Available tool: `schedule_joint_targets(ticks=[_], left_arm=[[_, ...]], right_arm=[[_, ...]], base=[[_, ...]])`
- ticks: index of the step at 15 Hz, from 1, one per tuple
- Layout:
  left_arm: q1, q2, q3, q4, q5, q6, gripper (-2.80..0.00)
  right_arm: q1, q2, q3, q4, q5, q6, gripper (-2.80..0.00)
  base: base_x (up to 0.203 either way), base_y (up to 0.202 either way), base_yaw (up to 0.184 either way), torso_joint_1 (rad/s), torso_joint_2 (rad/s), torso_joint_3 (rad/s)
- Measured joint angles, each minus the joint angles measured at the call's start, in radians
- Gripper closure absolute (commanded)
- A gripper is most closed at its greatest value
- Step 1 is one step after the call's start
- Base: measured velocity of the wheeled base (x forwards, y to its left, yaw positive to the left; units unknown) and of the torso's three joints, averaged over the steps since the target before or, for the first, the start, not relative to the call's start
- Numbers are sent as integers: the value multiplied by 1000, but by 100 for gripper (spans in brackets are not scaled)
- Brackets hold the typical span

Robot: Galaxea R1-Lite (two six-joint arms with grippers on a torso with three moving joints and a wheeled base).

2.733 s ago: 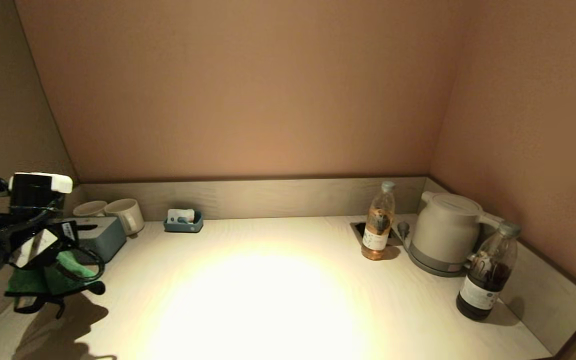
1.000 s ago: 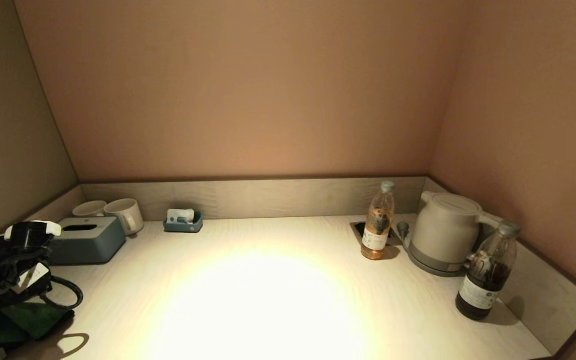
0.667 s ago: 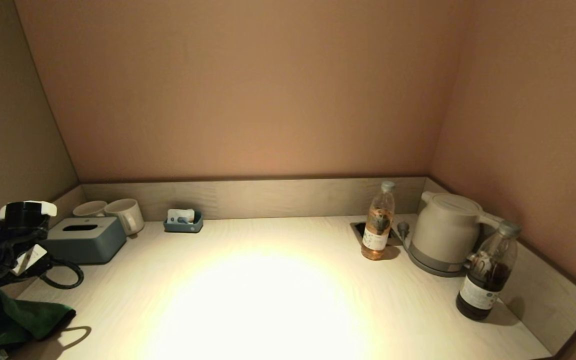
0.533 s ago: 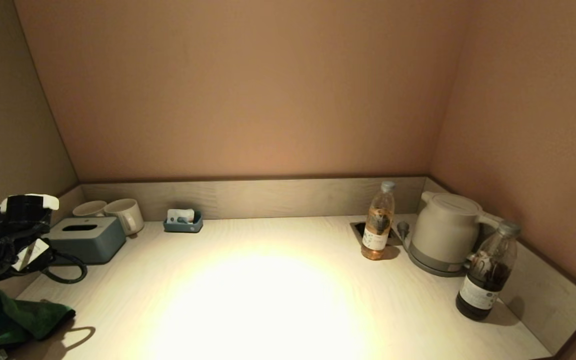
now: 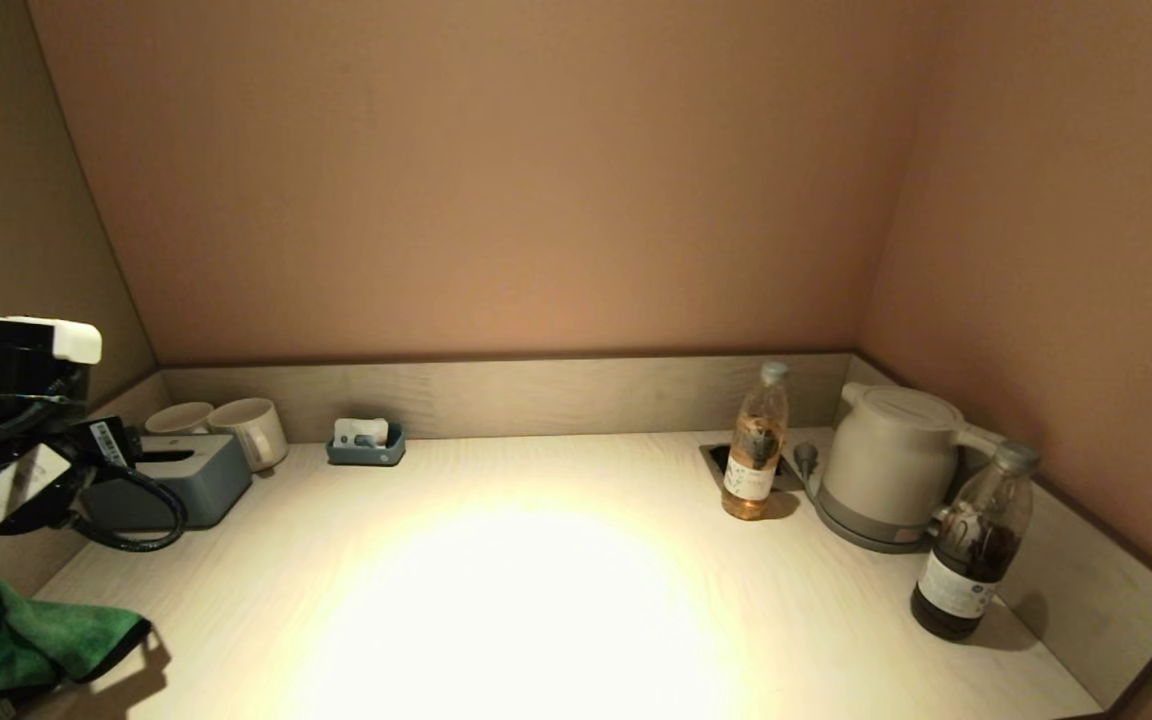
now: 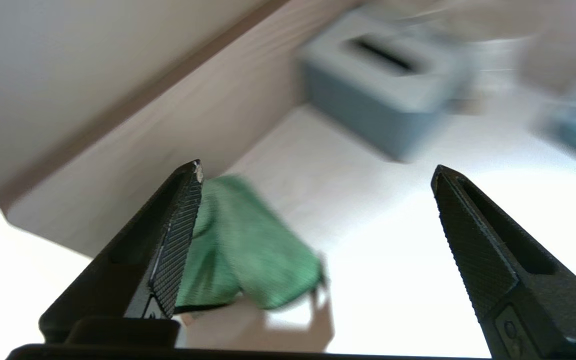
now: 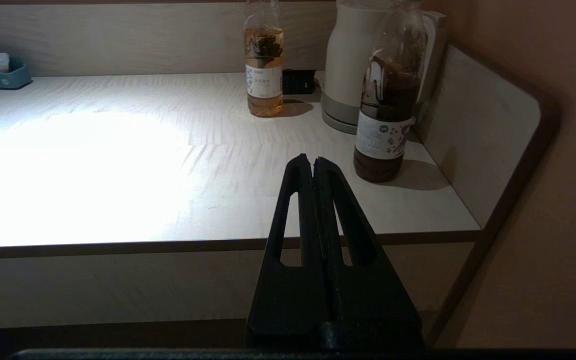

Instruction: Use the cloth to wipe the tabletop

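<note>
- At the far left edge of the tabletop point(image 5: 536, 600), the green cloth point(image 5: 16, 640) lies crumpled near the front corner, nothing touching it.
- Above it hangs the left gripper point(image 6: 318, 200), fingers spread wide and empty, clear of the cloth.
- Just behind sit a blue-grey tissue box point(image 5: 186, 480), two pale mugs point(image 5: 236, 425) and a small blue tray point(image 5: 366, 445) along the back ledge.
- Over to the right: a bottle of amber drink point(image 5: 756, 450), a white kettle point(image 5: 891, 465) and a bottle of dark drink point(image 5: 976, 545), all upright.
- The right gripper point(image 7: 314, 162) waits off the table's front edge, fingers pressed together.
</note>
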Motion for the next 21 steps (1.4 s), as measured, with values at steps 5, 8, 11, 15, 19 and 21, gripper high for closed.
schedule_joint_targets(ticks=[5,8,11,15,19,21], left_arm=[[-94,-305,50,24,-280,177,0],[-101,-447,107,24,-402,207,0],[-101,-612,179,24,-499,256,0],[-102,-786,260,86,-544,326,0],[-101,-1007,288,266,-561,336,0],[-76,-1111,318,316,-562,338,0]], right_arm=[[0,0,0,0,0,0,0],[0,0,0,0,1,0,0],[0,0,0,0,0,0,0],[-1,0,0,0,0,0,0],[0,0,0,0,0,0,0],[-1,0,0,0,0,0,0]], base=[[0,0,0,0,0,0],[0,0,0,0,0,0],[0,0,0,0,0,0],[0,0,0,0,0,0],[0,0,0,0,0,0],[0,0,0,0,0,0]])
